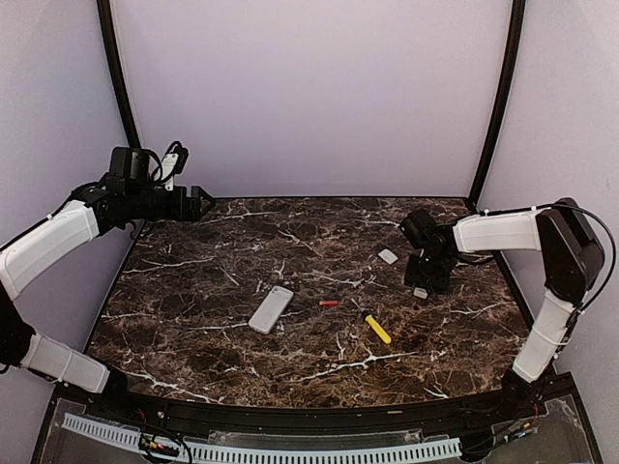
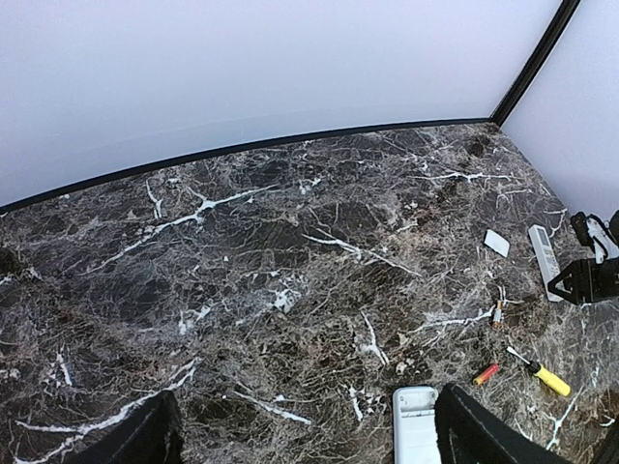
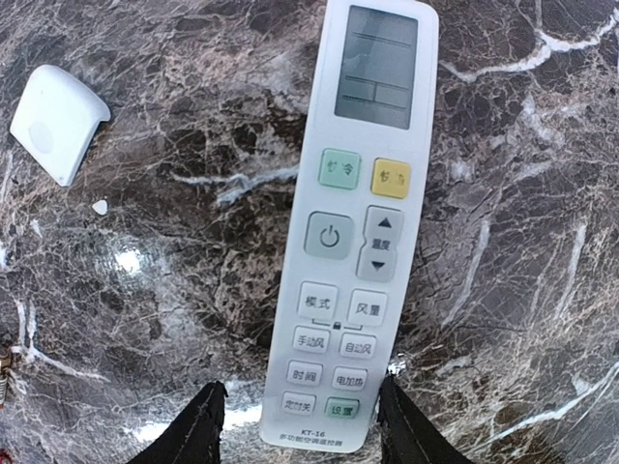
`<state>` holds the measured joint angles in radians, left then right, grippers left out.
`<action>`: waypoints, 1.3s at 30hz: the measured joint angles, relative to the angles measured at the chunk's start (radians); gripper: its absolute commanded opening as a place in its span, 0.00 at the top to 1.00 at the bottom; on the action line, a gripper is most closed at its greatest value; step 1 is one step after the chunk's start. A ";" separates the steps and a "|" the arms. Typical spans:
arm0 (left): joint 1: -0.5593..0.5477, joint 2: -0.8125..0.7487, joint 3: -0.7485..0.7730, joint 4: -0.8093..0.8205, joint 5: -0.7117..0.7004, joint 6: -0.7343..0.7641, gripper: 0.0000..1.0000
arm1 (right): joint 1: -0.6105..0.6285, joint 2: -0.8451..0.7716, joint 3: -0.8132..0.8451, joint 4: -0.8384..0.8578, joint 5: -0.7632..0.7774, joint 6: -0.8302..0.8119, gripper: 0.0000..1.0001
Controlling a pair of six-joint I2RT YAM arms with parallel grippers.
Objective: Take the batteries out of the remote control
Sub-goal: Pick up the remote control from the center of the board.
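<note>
Fingers first, on the left: the left fingers (image 1: 199,203) hang spread wide and empty, high over the far left edge of the dark brown white-veined marble desk (image 1: 193,280), touching nothing.

Toward the middle of the desk lies a flat pale grey oblong phone case (image 1: 271,309), set at a slant. In the left wrist view one end of it shows between the two dark fingers, well below them.

Just to its right a small slim red-cased cylindrical battery (image 1: 329,303) rests on the bare marble, clear of the phone case and the remote. Near it, a little nearer the arms and further right, is a yellow-handled screwdriver (image 1: 377,329) with its metal shaft pointing toward the battery.

Further back sits a small flat white plastic back cover (image 1: 388,256), apart from everything else. The right wrist view shows a tiny white chip (image 3: 100,206) on the desk beside it.

On the right, the right fingers (image 3: 198,430) point down, about half open, straddling the lower end of a long white button-faced remote control (image 3: 353,232). It lies face up, its display at the end away from the fingers. A strip of marble shows between one finger and the casing's edge, so they flank it without clamping it. Whether the other finger touches cannot be told.
</note>
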<state>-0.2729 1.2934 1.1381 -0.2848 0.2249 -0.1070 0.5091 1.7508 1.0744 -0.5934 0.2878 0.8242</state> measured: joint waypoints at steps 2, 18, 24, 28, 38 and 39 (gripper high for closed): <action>0.000 0.000 0.000 0.000 0.002 0.000 0.09 | -0.003 0.000 0.000 0.006 -0.004 0.000 0.49; 0.000 0.000 0.000 0.000 0.003 0.009 0.10 | -0.032 0.015 -0.027 0.043 -0.048 0.030 0.61; 0.000 -0.001 0.000 0.000 0.002 0.014 0.10 | -0.032 0.003 -0.048 0.069 -0.046 0.043 0.69; 0.000 -0.005 0.000 0.000 0.004 0.018 0.12 | -0.032 -0.042 -0.081 0.075 -0.042 0.041 0.77; -0.001 -0.108 -0.094 0.111 0.217 0.070 0.16 | -0.032 -0.395 -0.102 0.074 -0.167 -0.127 0.84; -0.004 -0.123 -0.108 0.129 0.251 0.078 0.16 | -0.032 -0.417 -0.085 0.066 -0.202 -0.154 0.84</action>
<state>-0.2768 1.1702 1.0298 -0.1558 0.4763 -0.0288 0.4774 1.3334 0.9894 -0.5270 0.0856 0.6697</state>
